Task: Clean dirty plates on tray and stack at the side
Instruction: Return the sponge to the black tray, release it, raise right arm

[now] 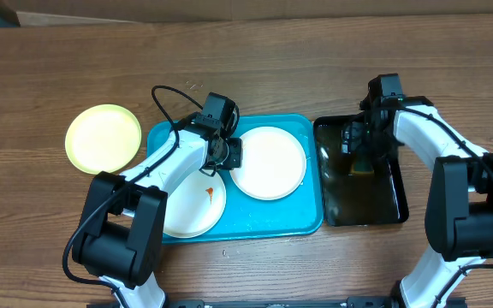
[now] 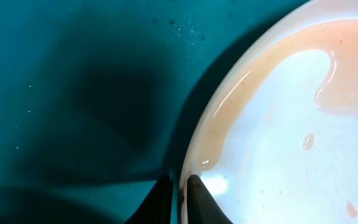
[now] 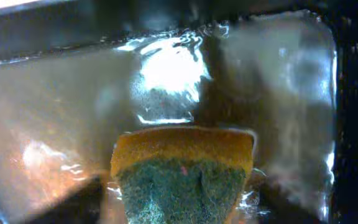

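On the turquoise tray lie two white plates. The right one carries a thin pinkish film of water. My left gripper is shut on its left rim, and in the left wrist view the fingers pinch that edge over the tray floor. The lower-left white plate has a small red smear. A pale yellow-green plate rests on the table left of the tray. My right gripper is down in the black tray, open, with a yellow-and-green sponge lying between its fingers and gaps either side.
The black tray right of the turquoise one holds shallow water. Bare wooden table stretches behind both trays and in front of them. Both arms reach in from the near edge.
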`<action>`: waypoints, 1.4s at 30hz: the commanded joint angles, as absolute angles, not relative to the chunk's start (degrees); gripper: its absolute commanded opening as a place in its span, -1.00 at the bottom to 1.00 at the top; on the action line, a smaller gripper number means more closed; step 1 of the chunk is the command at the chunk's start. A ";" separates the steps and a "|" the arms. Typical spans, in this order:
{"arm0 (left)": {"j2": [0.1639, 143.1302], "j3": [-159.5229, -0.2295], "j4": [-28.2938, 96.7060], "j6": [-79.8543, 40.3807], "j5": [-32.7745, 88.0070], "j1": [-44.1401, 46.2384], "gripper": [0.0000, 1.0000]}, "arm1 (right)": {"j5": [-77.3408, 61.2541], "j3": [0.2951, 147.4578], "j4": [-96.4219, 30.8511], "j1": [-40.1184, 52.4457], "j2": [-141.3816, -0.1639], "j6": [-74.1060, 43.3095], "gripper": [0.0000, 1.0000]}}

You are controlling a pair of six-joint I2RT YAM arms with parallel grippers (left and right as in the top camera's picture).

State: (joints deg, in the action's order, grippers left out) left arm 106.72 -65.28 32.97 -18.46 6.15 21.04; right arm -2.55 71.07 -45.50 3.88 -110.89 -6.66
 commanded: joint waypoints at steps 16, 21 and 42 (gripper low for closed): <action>105.65 -64.97 32.93 -18.24 5.80 21.52 -0.74 | -3.46 70.57 -55.90 3.77 -110.30 -8.97 -0.53; 105.65 -64.97 32.91 -18.24 5.80 21.52 -0.70 | -3.51 71.48 -56.07 3.57 -110.30 -9.02 0.43; 108.09 -65.30 32.32 -18.22 5.56 22.11 -0.90 | -3.46 87.44 -61.89 -11.33 -110.30 -12.03 0.90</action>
